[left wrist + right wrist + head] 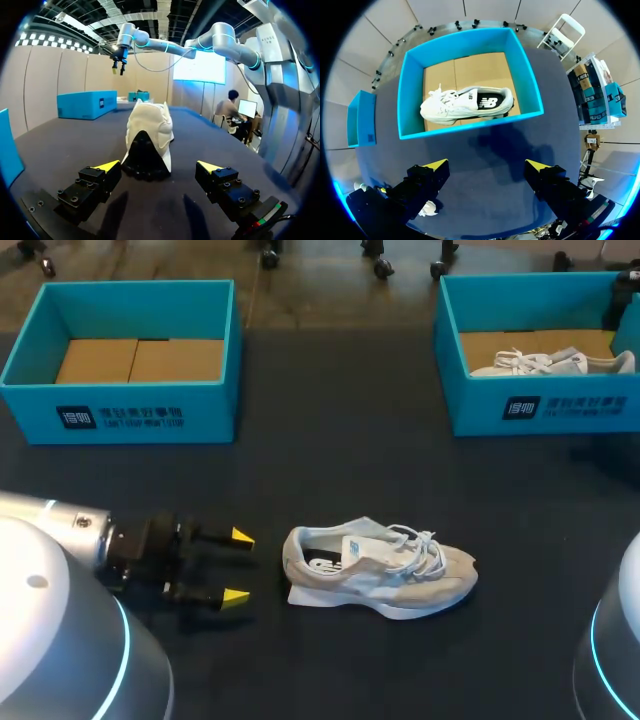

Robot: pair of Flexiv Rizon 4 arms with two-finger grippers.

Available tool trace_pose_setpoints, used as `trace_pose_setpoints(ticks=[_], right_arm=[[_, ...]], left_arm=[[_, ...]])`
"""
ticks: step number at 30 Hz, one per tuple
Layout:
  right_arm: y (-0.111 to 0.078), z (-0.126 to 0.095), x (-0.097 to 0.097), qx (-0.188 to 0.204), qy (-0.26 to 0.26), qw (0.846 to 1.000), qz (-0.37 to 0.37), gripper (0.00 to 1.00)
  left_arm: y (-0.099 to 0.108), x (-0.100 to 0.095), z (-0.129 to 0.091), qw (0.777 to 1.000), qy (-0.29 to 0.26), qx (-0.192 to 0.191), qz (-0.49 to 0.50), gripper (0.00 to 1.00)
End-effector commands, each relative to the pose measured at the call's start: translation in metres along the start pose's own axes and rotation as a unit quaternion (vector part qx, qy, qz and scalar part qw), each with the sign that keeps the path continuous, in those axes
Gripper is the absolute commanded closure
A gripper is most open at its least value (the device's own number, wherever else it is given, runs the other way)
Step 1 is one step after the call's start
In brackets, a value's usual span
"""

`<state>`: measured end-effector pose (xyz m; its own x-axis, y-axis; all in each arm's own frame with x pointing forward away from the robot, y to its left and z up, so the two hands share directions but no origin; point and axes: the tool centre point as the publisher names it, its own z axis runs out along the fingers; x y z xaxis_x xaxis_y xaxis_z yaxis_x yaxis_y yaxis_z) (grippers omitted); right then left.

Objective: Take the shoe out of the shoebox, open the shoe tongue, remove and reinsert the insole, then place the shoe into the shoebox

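2 shoeboxes: left shoebox, right shoebox (cut off). 2 sneakers: table sneaker, boxed sneaker (part hidden). L gripper, R gripper: fingers apart.

The dark surface carries three items. An open teal shoebox stands at the far left corner, and a second teal shoebox at the far right corner. A pale shoe lies toward the near edge, about midway along it, toe pointing to the right edge.

One shoe lay on the table just ahead of the jaws of the left gripper, heel toward them, with a shoebox well off to their side. A second shoe lay in a second shoebox ahead of the jaws of the right gripper.
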<state>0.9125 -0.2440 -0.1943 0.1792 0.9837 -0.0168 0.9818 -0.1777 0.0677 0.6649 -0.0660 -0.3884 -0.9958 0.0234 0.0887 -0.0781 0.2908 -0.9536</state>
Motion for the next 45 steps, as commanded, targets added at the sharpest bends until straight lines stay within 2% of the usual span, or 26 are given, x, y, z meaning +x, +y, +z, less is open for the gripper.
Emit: trace_pose_setpoints(ticks=[1, 6, 13, 27, 45], right_arm=[[0.0, 0.0, 0.0, 0.0, -0.001, 1.0, 0.001, 0.0], [0.0, 0.0, 0.0, 0.0, -0.001, 1.0, 0.001, 0.0], [0.0, 0.0, 0.0, 0.0, -0.001, 1.0, 0.001, 0.0], [0.0, 0.0, 0.0, 0.0, -0.001, 1.0, 0.001, 0.0], [0.0, 0.0, 0.0, 0.0, -0.001, 1.0, 0.001, 0.0]], left_arm=[[-0.003, -0.001, 0.001, 1.0, 0.001, -0.003, -0.001, 0.0], [-0.001, -0.002, 0.002, 1.0, 0.005, -0.003, -0.004, 0.0], [0.005, -0.012, 0.019, 0.999, -0.009, 0.035, -0.018, 0.0], [0.005, -0.025, 0.049, 0.999, -0.028, 0.039, -0.015, 0.0], [0.006, -0.021, 0.066, 0.998, -0.041, 0.04, -0.001, 0.0]])
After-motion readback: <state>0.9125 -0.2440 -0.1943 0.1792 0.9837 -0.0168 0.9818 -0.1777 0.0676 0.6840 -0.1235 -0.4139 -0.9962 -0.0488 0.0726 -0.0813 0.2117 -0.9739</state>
